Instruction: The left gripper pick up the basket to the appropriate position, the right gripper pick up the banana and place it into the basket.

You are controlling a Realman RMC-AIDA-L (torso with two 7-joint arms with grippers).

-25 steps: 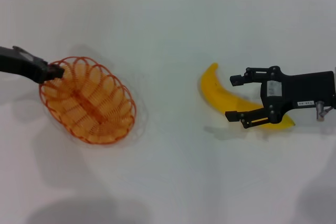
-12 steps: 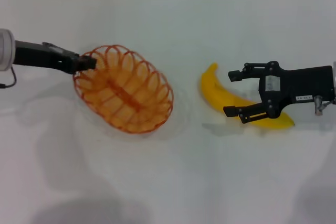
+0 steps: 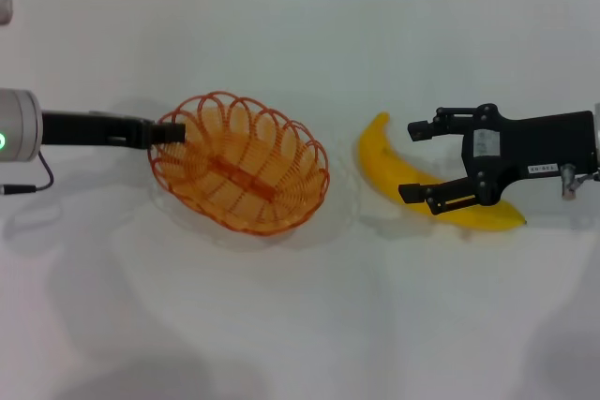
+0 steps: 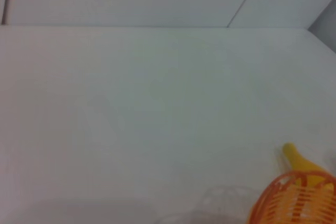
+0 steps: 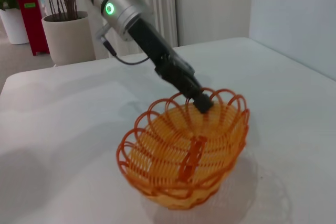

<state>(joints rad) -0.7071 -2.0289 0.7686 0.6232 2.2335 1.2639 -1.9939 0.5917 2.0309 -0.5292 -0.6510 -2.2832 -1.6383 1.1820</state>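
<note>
The left gripper (image 3: pixel 172 132) is gripping the scalloped rim of the basket (image 3: pixel 242 175) at its left end, fingers pinched onto the orange wire, with the basket sitting near the middle of the white table (image 3: pixel 300 325). The right gripper (image 3: pixel 419 160) is hovering toward the table's right edge with its fingers spread wide, straddling the banana (image 3: pixel 412 183), which is lying just beside the basket's right end.

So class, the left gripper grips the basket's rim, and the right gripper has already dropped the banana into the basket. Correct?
Not quite. The head view shows the banana lying on the table beside the basket, not in it; the open right gripper straddles it. The left gripper does grip the basket's rim.
</note>
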